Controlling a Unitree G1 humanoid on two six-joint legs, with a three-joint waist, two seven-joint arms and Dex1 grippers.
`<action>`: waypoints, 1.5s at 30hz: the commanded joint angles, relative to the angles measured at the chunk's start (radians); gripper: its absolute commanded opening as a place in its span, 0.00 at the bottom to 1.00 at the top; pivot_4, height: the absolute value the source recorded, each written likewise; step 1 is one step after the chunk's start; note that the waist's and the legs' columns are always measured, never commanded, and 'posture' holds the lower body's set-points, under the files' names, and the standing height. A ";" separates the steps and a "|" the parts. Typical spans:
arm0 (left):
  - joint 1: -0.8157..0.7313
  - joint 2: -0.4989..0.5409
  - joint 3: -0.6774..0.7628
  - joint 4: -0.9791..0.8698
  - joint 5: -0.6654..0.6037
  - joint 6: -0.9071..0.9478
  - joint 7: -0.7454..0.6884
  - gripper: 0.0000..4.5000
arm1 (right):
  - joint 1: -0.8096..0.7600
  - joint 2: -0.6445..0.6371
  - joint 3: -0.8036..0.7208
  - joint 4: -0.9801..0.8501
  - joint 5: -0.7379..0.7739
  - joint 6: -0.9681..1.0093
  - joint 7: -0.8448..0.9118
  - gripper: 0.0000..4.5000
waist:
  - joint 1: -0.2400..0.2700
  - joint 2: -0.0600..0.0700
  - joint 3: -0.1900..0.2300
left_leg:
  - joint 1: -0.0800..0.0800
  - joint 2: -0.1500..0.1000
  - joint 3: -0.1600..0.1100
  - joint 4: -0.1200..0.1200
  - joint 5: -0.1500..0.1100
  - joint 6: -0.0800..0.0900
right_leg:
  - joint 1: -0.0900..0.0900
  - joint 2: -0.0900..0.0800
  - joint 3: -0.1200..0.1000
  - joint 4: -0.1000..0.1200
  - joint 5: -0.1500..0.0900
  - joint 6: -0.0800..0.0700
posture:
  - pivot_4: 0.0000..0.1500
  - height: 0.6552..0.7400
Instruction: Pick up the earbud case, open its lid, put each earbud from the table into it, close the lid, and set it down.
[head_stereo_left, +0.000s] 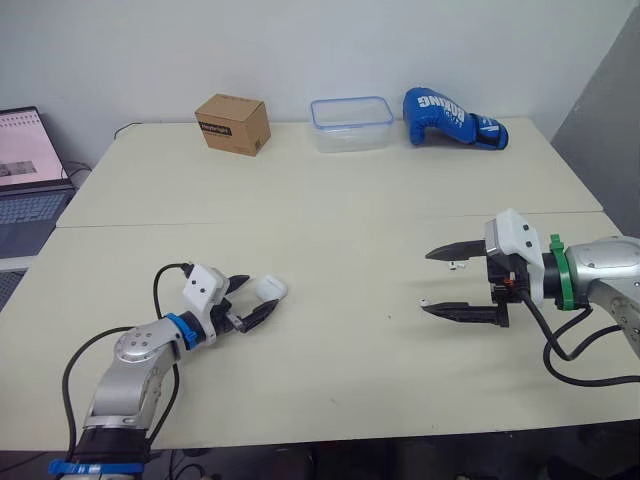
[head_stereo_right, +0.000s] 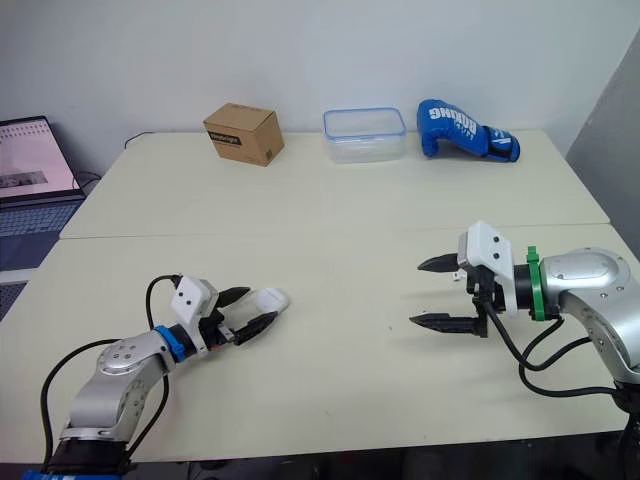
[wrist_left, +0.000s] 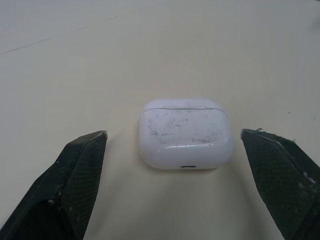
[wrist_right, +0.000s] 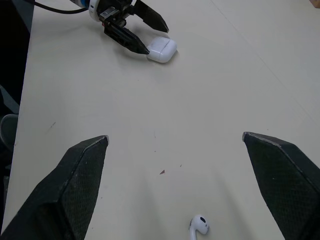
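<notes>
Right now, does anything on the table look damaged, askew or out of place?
Only wear: the case, lying shut between the left claw's open fingers, has grey scuffs across its face. Two earbuds lie loose by the right claw, as the task expects. Nothing spilled or broken.

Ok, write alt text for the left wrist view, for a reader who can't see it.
A closed white earbud case, scuffed on top, lies flat on the cream table with its charging port toward the camera. The left gripper is open, its two black fingers flanking the case without touching it.
</notes>
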 joint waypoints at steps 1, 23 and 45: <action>-0.030 -0.013 -0.014 0.026 0.022 -0.049 -0.009 1.00 | -0.006 0.000 -0.015 -0.040 0.008 0.001 0.004 1.00 | 0.000 0.000 0.000 | 0.000 0.000 0.000 0.000 0.000 0.000 | 0.000 0.000 0.000 0.000 0.000 0.000 | 1.00 0.89; 0.009 -0.083 -0.070 0.048 0.091 -0.113 0.040 1.00 | 0.001 0.016 -0.016 -0.005 -0.052 -0.037 0.005 1.00 | 0.003 0.001 -0.001 | 0.000 0.000 0.000 0.000 0.000 0.000 | 0.000 0.000 0.000 0.000 0.000 0.001 | 1.00 0.89; 0.031 -0.110 -0.093 0.021 0.112 -0.091 0.064 0.62 | 0.016 0.020 -0.021 -0.026 -0.044 -0.022 -0.004 1.00 | 0.005 0.002 -0.001 | 0.001 -0.001 0.000 0.001 0.000 0.000 | 0.001 -0.001 0.000 0.000 0.000 0.001 | 1.00 0.89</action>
